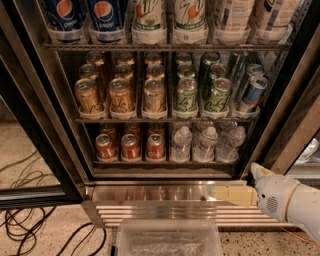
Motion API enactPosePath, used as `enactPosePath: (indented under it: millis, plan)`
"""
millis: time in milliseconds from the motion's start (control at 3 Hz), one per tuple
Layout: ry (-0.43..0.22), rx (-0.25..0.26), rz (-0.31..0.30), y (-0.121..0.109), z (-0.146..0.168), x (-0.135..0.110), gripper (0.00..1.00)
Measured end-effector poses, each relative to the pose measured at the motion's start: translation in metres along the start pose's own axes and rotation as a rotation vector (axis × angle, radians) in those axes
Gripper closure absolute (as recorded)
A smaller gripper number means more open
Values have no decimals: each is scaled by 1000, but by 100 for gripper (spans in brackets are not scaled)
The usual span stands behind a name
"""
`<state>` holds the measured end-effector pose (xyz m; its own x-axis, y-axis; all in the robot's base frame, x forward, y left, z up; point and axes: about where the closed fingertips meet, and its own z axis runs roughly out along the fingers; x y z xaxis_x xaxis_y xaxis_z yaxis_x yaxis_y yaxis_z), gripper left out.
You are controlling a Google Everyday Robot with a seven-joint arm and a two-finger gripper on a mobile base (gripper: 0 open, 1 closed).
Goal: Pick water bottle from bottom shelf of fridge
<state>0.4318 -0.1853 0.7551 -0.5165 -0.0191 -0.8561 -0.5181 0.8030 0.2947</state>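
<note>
Low at the right edge of the view, the tool [226, 195] reaches leftward from its white arm [290, 200]. Its pale cream tip lies in front of the shiny steel base of the fridge [150, 192], below the racks and outside the cabinet. Whether the tool is open or closed cannot be told from this angle, and it holds nothing that can be seen.

Up and to the left of the tool, the bottom shelf [165, 162] carries two groups. On its right half stand three lanes of clear ribbed bottles with white caps. The water bottle [230, 144] in the rightmost lane is the nearest one to the tool, with a middle bottle [205, 145] and a left bottle [181, 145] just beside it. The tool touches none of them. On the left half of the same shelf stand red cans [131, 146] in three lanes.

The rack above holds gold cans [120, 95] on the left and green cans [186, 94] on the right. Higher up are Pepsi cans [65, 15] and 7UP cans [150, 15].

Under the steel base runs a slotted vent grille [175, 212]. A clear plastic container [167, 240] sits at the bottom edge, and dark cables [20, 225] trail over the speckled floor on the left.
</note>
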Motion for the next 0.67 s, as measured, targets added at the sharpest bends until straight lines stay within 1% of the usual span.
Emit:
enactPosePath:
  millis: [333, 667]
  plan:
    - [-55, -31, -25, 1, 0, 9, 0]
    - [-55, -31, -25, 1, 0, 9, 0]
